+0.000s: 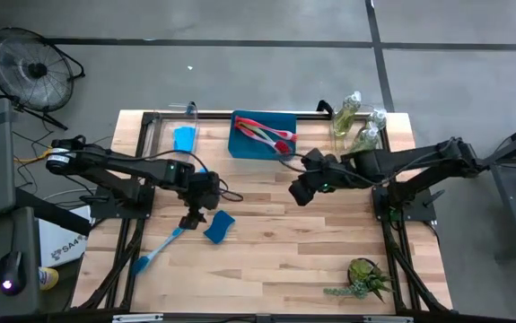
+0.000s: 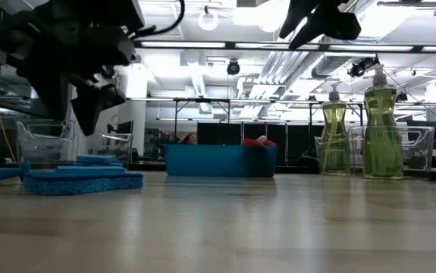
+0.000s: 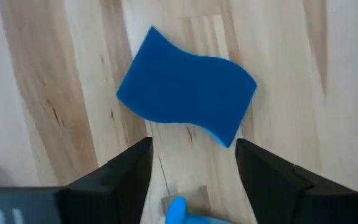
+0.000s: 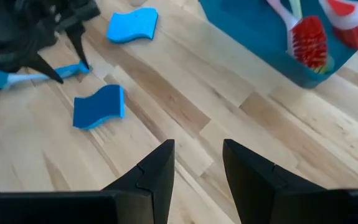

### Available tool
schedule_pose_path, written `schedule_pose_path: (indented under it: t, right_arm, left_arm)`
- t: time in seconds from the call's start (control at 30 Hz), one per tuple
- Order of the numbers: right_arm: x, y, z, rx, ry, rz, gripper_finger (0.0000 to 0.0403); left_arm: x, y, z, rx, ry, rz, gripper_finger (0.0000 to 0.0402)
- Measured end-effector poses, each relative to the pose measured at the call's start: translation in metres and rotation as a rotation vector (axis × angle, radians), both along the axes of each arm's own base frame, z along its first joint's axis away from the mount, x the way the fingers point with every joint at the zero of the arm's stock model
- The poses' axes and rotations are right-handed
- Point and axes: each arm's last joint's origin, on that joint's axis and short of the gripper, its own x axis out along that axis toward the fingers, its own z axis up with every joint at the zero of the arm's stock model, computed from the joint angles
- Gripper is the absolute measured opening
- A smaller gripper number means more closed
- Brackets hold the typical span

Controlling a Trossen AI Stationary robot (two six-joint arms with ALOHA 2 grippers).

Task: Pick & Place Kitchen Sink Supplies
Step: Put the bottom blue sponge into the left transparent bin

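overhead looks straight down, low looks level; both share the blue tray (image 1: 259, 144).

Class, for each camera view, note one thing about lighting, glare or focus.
High view: even light, soft shadows under both arms. Low view: bright ceiling lamps backlight the left gripper, leaving it a dark silhouette, and the near tabletop is blurred. Left wrist view: blue sponge sharp, the fingers soft-edged.
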Motion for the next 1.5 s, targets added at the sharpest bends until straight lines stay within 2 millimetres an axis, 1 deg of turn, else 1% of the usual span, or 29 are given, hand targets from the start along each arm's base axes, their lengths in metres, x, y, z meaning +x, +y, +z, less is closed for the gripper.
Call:
schedule_pose_path:
  t: [0.17, 0.3, 0.4, 0.63, 0.73, 0.87, 1.07, 1.2, 1.4, 1.5]
  right_arm:
    - [0.001, 0.009, -0.005, -0.004, 0.031, 0.033, 0.013]
    - [-0.001, 0.015, -0.006, -0.003, 0.051, 0.052, 0.013]
    - [-0.004, 0.021, -0.007, -0.008, 0.073, 0.074, 0.013]
    - [-0.013, 0.035, -0.011, -0.023, 0.136, 0.13, 0.013]
    - [-0.016, 0.04, -0.012, -0.034, 0.164, 0.156, 0.013]
    - [-0.021, 0.046, -0.014, -0.055, 0.205, 0.19, 0.013]
    - [-0.026, 0.053, -0.015, -0.079, 0.236, 0.237, 0.013]
    - [-0.029, 0.057, -0.015, -0.086, 0.248, 0.255, 0.013]
    - [-0.032, 0.063, -0.015, -0.108, 0.248, 0.272, 0.013]
    - [-0.033, 0.065, -0.015, -0.126, 0.242, 0.266, 0.013]
  left_arm:
    - [0.003, 0.001, -0.003, -0.037, -0.012, 0.149, 0.0286]
    - [0.007, 0.002, -0.002, -0.072, -0.008, 0.355, 0.0321]
    - [0.009, 0.004, -0.001, -0.084, -0.011, 0.487, 0.0327]
    - [0.01, 0.005, -0.001, -0.104, -0.005, 0.676, 0.0328]
    - [0.009, 0.0, -0.001, -0.107, 0.003, 0.713, 0.0328]
    - [0.013, -0.011, -0.009, -0.102, 0.034, 0.737, 0.0328]
    - [0.027, -0.028, -0.024, -0.12, 0.019, 0.719, 0.0328]
    - [0.034, -0.029, -0.026, -0.141, -0.015, 0.72, 0.0328]
    - [0.034, -0.028, -0.026, -0.142, -0.012, 0.73, 0.0328]
    - [0.032, -0.029, -0.028, -0.158, 0.019, 0.726, 0.0328]
